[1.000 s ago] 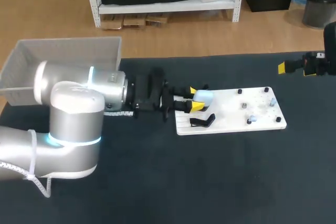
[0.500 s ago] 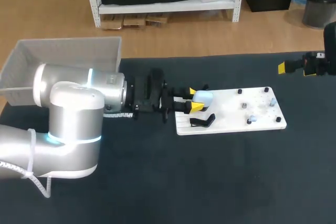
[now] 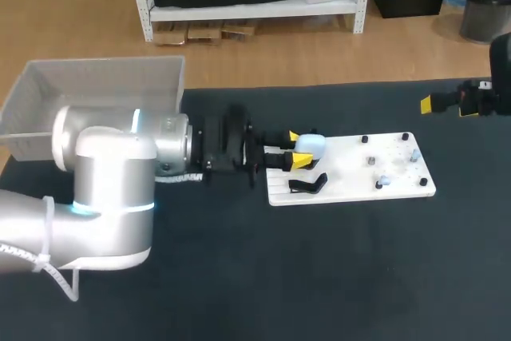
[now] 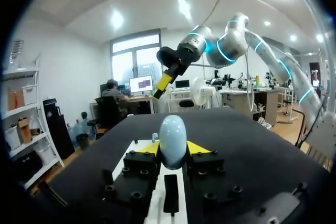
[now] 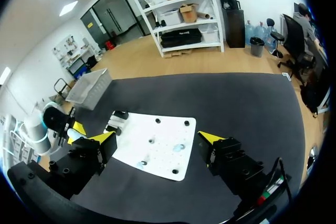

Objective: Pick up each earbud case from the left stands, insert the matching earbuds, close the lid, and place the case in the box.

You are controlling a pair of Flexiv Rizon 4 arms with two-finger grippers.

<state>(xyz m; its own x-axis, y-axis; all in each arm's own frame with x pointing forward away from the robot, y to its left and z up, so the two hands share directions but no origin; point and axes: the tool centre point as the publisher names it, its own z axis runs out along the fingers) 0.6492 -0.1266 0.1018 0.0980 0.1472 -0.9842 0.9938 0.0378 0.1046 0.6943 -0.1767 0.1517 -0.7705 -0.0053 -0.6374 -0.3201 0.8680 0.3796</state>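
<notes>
The left gripper is closed to a narrow gap on the pale blue earbud case. In the left wrist view one yellow fingertip presses each side of the rounded case, which stands upright between them. The case is over the back left corner of the white board, which lies toward the tabletop's right side. Whether it rests on a stand or hangs just above the board I cannot tell.

The right gripper has its fingers spread wide and holds nothing. It hovers high near the tabletop's back right edge, well apart from the board that it looks down on.

At the board's left end, just in front of the gripped case, a black stand carries nothing. Toward the board's right end, among small black pegs, lie what look like two pale blue earbuds, one near the front edge and one near the right edge. They are too small to be sure.

The grey box sits at the tabletop's back left corner, behind the left arm. What shows of its inside is plain grey wall.
</notes>
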